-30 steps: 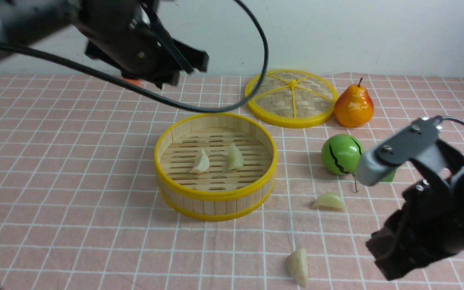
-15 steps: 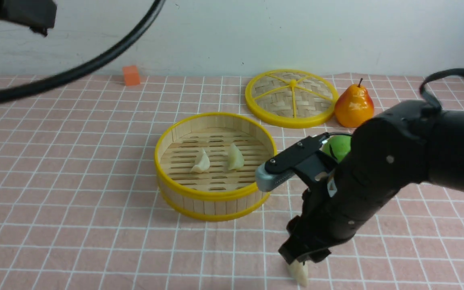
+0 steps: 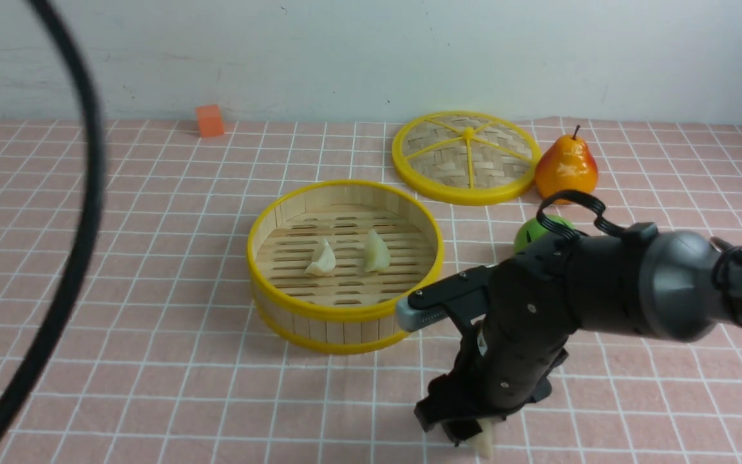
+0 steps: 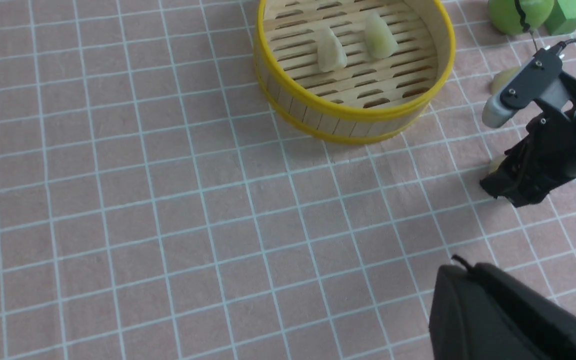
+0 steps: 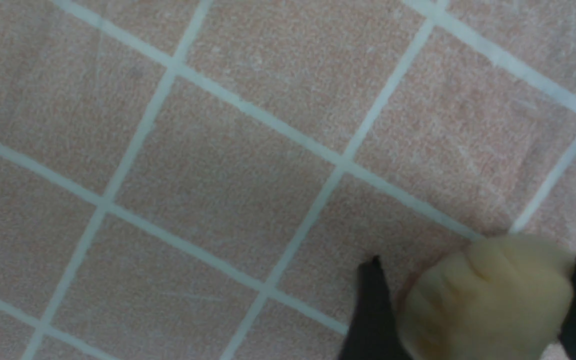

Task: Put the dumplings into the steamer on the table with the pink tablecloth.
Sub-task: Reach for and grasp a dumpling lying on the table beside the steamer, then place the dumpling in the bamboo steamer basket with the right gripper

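Note:
The steamer [image 3: 345, 308] stands mid-table on the pink tablecloth [image 3: 152, 290] with two dumplings [image 3: 321, 259] [image 3: 376, 251] on its slats. My right gripper [image 3: 467, 435] is down at the near edge, open, one finger on each side of a third dumpling [image 3: 484, 443] lying on the cloth. The right wrist view shows that dumpling [image 5: 488, 295] between the dark fingertips [image 5: 373, 310]. Another dumpling [image 4: 503, 77] lies beyond the right arm, hidden in the front view. My left gripper [image 4: 460, 270] hangs shut and empty, well above the cloth.
The woven lid [image 3: 466, 156] lies behind the steamer, an orange pear [image 3: 567, 169] beside it. A green ball [image 3: 542, 232] sits just behind my right arm, next to a green block [image 4: 565, 15]. An orange cube [image 3: 209, 120] is near the back wall. A black cable [image 3: 81, 225] loops at the left.
My right arm swung in from the right and came down over the near dumpling, its jaws opening. My left arm pulled back out of the front view and its jaws closed.

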Controlling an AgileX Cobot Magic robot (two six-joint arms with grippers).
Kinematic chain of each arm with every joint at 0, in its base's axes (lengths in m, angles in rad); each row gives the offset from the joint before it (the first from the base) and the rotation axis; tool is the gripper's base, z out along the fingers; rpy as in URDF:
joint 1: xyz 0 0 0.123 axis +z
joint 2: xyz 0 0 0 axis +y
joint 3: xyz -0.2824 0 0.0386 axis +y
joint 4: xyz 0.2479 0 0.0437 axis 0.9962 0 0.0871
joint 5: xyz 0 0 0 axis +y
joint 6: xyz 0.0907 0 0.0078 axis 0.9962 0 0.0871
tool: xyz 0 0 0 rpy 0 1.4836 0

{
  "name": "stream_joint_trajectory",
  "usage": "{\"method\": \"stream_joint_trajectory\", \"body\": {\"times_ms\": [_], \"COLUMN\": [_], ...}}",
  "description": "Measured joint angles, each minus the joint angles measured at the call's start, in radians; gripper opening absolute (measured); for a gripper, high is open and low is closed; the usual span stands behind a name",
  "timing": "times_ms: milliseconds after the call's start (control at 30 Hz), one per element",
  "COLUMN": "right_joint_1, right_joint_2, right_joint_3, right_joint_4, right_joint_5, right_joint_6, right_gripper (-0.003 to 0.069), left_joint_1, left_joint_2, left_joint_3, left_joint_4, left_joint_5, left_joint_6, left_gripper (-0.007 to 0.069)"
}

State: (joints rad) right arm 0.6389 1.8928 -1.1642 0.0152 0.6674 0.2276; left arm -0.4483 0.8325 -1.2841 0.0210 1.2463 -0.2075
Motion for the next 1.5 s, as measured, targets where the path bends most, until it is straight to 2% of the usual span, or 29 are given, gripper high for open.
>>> {"method": "stream_joint_trajectory", "body": {"times_ms": [33,67,100,200,400,500,700,833,1033,1267,1500], "right_joint_1": [-0.001,-0.003,-0.003,-0.002,-0.001,-0.001,-0.001,-0.001,-0.001,-0.001,-0.001], "right_joint_2": [0.0,0.0,-0.002,-0.016,-0.073,-0.076,0.0,0.11,0.249,0.357,0.402], "right_joint_3": [0.0,-0.002,-0.005,-0.021,-0.167,-0.318,-0.612,-0.757,-0.862,-0.88,-0.88], "right_joint_4": [-0.001,0.0,0.002,0.017,0.034,0.037,0.042,0.05,0.052,0.052,0.052], "right_joint_5": [0.0,0.006,0.011,0.053,0.257,0.352,0.418,0.422,0.369,0.246,0.234], "right_joint_6": [0.0,0.0,-0.001,-0.023,-0.13,-0.188,-0.228,-0.228,-0.228,-0.228,-0.228], "right_gripper": [0.0416,0.0314,0.0265,0.0242,0.0241,0.0241,0.0241,0.0241,0.0241,0.024,0.0261], "left_joint_1": [0.0,0.0,0.0,0.0,0.0,0.0,0.0,0.0,0.0,-0.001,-0.001], "left_joint_2": [-0.006,-0.06,-0.089,-0.152,-0.228,-0.236,-0.24,-0.251,-0.261,-0.261,-0.261], "left_joint_3": [0.004,0.037,0.054,0.093,0.158,0.19,0.238,0.252,0.253,0.253,0.253], "left_joint_4": [0.0,0.0,0.001,0.006,0.024,0.046,0.06,0.061,0.061,0.062,0.069], "left_joint_5": [0.0,0.0,0.0,0.0,0.0,0.0,-0.004,-0.013,-0.013,-0.013,-0.014], "left_joint_6": [0.0,0.0,0.0,0.001,0.001,0.001,0.001,0.001,0.001,0.001,0.001], "left_gripper": [-0.0013,-0.0013,-0.0013,-0.0013,-0.0013,-0.0013,-0.0013,-0.0013,-0.0013,-0.0013,-0.0013]}}
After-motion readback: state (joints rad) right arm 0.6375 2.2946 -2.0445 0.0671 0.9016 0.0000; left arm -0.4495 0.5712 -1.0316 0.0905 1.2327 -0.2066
